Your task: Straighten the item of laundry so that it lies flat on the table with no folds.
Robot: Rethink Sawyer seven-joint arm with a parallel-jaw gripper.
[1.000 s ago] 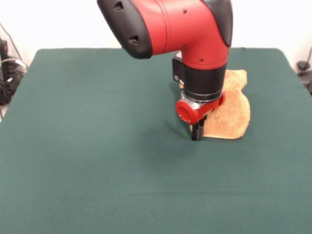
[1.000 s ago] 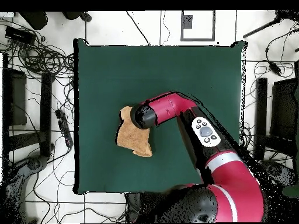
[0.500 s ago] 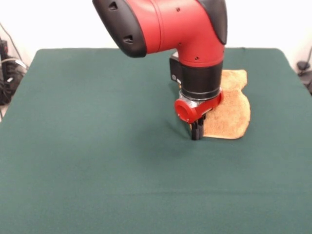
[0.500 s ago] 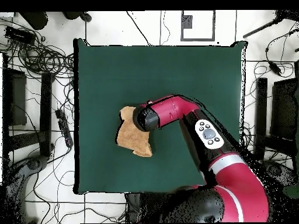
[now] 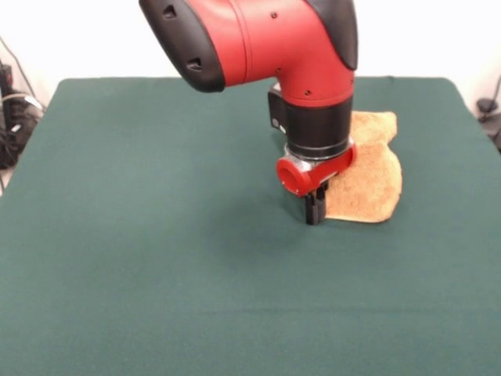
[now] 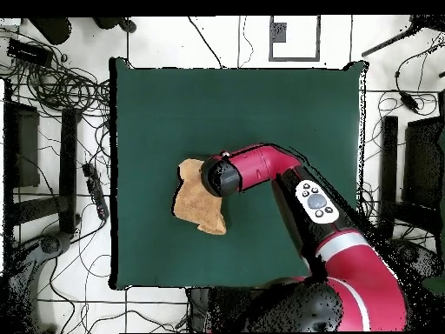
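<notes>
end effector (image 5: 314,215) low at towel (image 5: 368,174) edge | towel folded | table (image 5: 156,235)

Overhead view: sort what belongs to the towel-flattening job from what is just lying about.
Belongs to the job:
- towel, rumpled, near the middle of the table
- table, green top
- pincer, down at the towel's edge

Just lying about:
- cables on the floor beside the table
- power strip on the floor
- black stands at the other side
</notes>
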